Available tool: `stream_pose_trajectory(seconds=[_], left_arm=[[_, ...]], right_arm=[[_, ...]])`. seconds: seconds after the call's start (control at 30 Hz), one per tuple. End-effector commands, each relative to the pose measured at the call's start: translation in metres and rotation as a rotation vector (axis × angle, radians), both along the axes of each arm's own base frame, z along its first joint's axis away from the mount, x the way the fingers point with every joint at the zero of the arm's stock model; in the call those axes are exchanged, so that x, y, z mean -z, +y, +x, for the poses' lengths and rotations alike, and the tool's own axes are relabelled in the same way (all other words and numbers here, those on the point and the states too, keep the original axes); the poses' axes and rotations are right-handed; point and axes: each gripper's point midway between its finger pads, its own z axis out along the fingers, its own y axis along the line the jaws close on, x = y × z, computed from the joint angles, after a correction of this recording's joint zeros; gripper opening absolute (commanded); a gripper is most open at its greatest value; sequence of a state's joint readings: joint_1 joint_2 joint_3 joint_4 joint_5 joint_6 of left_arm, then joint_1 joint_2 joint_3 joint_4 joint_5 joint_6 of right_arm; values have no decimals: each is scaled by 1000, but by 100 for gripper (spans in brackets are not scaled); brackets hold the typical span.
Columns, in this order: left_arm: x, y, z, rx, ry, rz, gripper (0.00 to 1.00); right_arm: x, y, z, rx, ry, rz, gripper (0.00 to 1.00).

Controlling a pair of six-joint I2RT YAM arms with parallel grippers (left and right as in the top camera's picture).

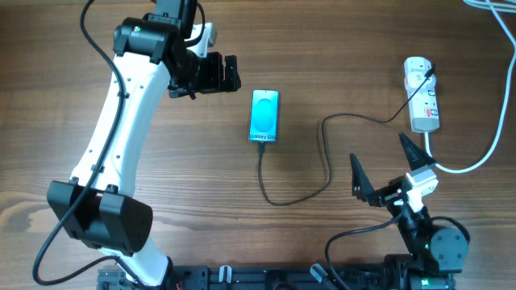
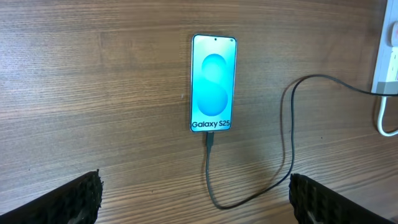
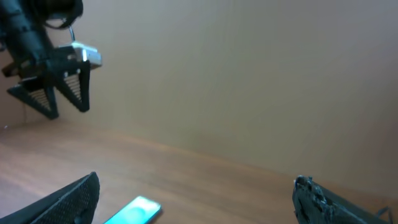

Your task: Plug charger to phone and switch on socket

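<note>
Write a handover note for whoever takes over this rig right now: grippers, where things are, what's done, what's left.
Left gripper: open, empty, just left of the phone.
Right gripper: open, empty, front right, short of the socket.
Charger: its tip meets the phone's lower end and looks plugged in; the other end runs to the socket.
To do: confirm that connection, then press the socket's switch. Whether it is on cannot be told.

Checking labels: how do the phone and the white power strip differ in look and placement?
The phone shows a cyan screen; the power strip is white with red marks. The phone lies mid-table; the power strip sits far to the right. Only the power strip trails a thick white cord. Both lie flat, a thin dark cable running between them.
</note>
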State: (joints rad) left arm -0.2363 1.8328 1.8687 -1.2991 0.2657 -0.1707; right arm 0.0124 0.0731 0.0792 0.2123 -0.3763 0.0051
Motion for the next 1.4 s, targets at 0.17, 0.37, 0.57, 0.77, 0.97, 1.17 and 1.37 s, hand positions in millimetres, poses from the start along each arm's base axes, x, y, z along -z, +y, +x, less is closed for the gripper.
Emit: stream_pose_trajectory(seconds=[0.17,0.37,0.57,0.77,0.97,1.17,1.37], left_arm=[[2,2,1,-1,1,8,100],[2,2,1,-1,2,7,100],[2,2,1,-1,2,7,100],[2,2,1,-1,1,8,100],[2,2,1,-1,2,7,100],[2,2,1,-1,2,7,100],[2,2,1,-1,2,7,100]], right_arm=[[6,-10,0,62,-57,16,100],[13,-17,4,105,-24,24,100],[67,-32,15,196,213,43,100],[70,-53,18,315,226,70,100],[71,-54,18,325,215,13,100],[71,-54,18,323,222,44,100],[71,-54,18,324,216,15,100]])
